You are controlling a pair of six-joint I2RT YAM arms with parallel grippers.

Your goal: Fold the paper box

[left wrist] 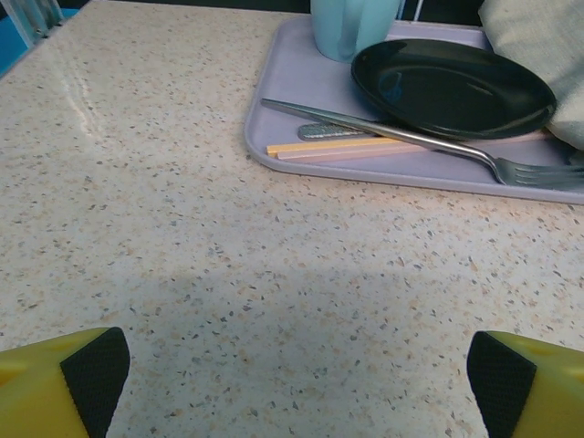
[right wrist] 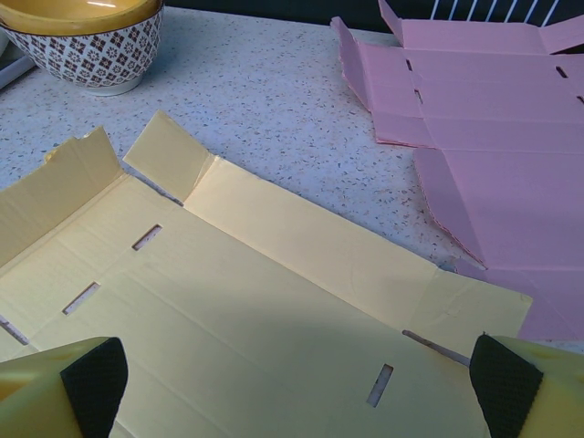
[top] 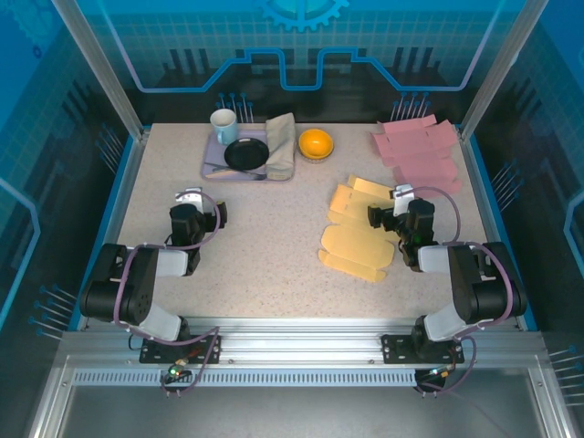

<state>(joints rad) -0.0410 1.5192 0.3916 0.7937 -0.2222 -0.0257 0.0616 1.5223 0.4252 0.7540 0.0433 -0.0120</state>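
A flat yellow paper box blank [top: 358, 239] lies unfolded on the table, right of centre. In the right wrist view the yellow blank [right wrist: 228, 301] spreads under the fingers, with slots and raised side flaps. My right gripper [top: 399, 203] hovers over its right end, open [right wrist: 297, 379], with nothing between its fingertips [right wrist: 91, 383]. My left gripper [top: 192, 203] hangs over bare table on the left, open [left wrist: 297, 374] and holding nothing.
Flat pink box blanks [top: 420, 151] lie at the back right, the pink sheets [right wrist: 484, 119] just beyond the yellow one. A patterned orange bowl [top: 316, 143] stands at the back centre. A lilac tray [left wrist: 265, 146] holds a black plate [left wrist: 452, 87], fork [left wrist: 411, 137], chopsticks [left wrist: 338, 146], mug [top: 224, 123] and cloth [top: 281, 144].
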